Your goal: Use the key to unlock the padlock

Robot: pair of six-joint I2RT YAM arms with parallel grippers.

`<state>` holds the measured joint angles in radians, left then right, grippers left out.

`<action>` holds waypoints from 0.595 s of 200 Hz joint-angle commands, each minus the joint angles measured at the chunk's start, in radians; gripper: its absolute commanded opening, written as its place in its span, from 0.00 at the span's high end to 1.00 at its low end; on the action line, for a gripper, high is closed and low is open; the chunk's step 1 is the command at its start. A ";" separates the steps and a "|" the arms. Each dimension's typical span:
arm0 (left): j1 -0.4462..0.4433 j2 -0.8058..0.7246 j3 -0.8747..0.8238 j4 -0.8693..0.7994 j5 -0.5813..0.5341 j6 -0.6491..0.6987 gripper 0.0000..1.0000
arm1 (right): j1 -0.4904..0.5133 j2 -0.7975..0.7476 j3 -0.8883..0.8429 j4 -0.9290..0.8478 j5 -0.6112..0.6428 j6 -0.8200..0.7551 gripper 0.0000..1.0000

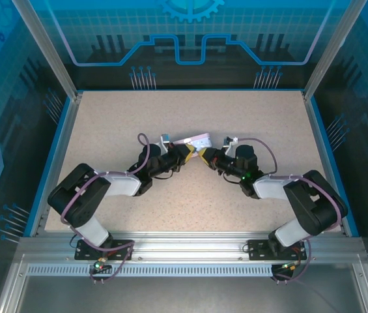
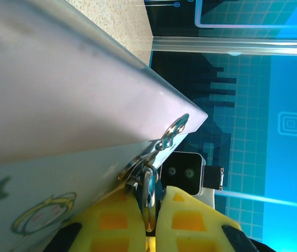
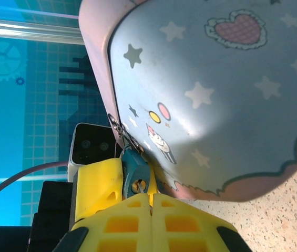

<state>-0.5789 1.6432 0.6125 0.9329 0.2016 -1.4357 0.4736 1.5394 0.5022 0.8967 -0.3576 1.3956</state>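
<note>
Your right gripper (image 3: 151,199) has its yellow fingers pressed together. I cannot tell whether the key is pinched in the seam, since no key shows there. Just above those fingertips and touching them is the padlock (image 3: 135,170), with its keyhole (image 3: 140,185) turned toward you and a little left of the seam. Its long axis runs up and away from your fingers to the hasp (image 2: 173,130) on the corner of the cartoon-printed tin (image 3: 216,94), which is tilted up off the table (image 3: 295,210). Your left gripper (image 2: 149,198) is clamped on the padlock from the opposite side, with the shackle (image 2: 148,186) between its fingers. I judge the right arm is the one to make the insertion, straight along that axis.
</note>
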 commanded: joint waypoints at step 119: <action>-0.032 -0.023 0.016 0.066 0.095 -0.017 1.00 | -0.044 0.117 0.099 0.017 -0.155 -0.148 1.00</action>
<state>-0.5755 1.6428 0.6125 0.9264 0.1562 -1.4349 0.4240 1.6733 0.5468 1.0351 -0.5030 1.3373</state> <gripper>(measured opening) 0.073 0.063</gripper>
